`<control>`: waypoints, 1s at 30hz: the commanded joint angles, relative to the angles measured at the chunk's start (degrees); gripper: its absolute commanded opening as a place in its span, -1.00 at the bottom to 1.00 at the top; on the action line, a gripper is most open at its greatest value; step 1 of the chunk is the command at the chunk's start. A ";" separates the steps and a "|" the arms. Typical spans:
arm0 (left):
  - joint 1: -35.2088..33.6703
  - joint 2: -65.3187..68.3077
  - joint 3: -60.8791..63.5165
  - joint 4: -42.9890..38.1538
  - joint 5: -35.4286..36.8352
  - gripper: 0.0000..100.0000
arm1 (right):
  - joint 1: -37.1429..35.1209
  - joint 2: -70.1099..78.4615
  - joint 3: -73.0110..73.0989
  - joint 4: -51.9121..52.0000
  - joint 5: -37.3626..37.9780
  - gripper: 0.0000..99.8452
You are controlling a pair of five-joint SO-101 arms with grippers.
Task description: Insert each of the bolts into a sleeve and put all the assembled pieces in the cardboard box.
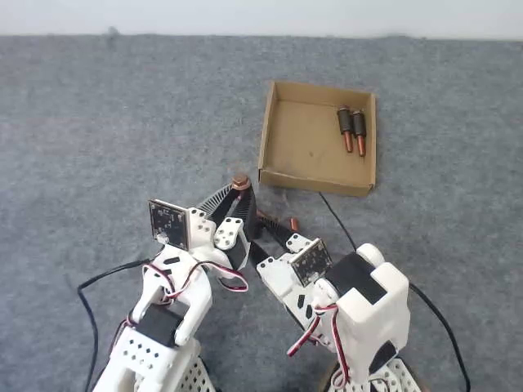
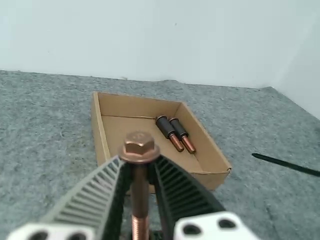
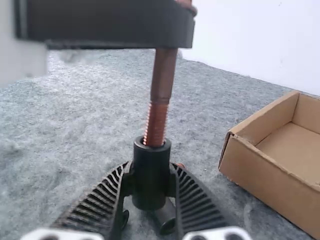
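Near the middle of the tabletop (image 1: 98, 122), just in front of the near left corner of the cardboard box (image 1: 306, 145), the two claws meet. The left claw (image 2: 138, 161) is closed narrow on a copper bolt (image 2: 139, 146), gripping the shaft right under the hex head, so the bolt stands upright with its head on top and its thread pointing down. The right claw (image 3: 151, 172) sits below it, clamped on a black sleeve (image 3: 151, 155) that also stands upright with its open end up. The bolt's threaded tip is at the mouth of the sleeve and looks just inside it (how deep it goes cannot be made out). Most of the shaft is bare between the two claws.

The cardboard box lies toward the far edge of the tabletop, right of the middle, with its open top up. Two assembled pieces (image 1: 345, 127) lie side by side in its far right corner, touching or nearly so, each with the black sleeve at the far end and the copper shaft pointing toward the near wall.

A short copper-coloured piece (image 1: 292, 222) lies on the tabletop just beside the right claw, apart from the box. A black cable (image 1: 335, 216) runs over the tabletop from near the box's near wall back toward the right arm.
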 commanded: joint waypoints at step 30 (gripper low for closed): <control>3.69 -1.23 -0.84 12.48 -6.68 -0.98 | 0.92 -0.66 1.41 -1.89 0.97 -0.99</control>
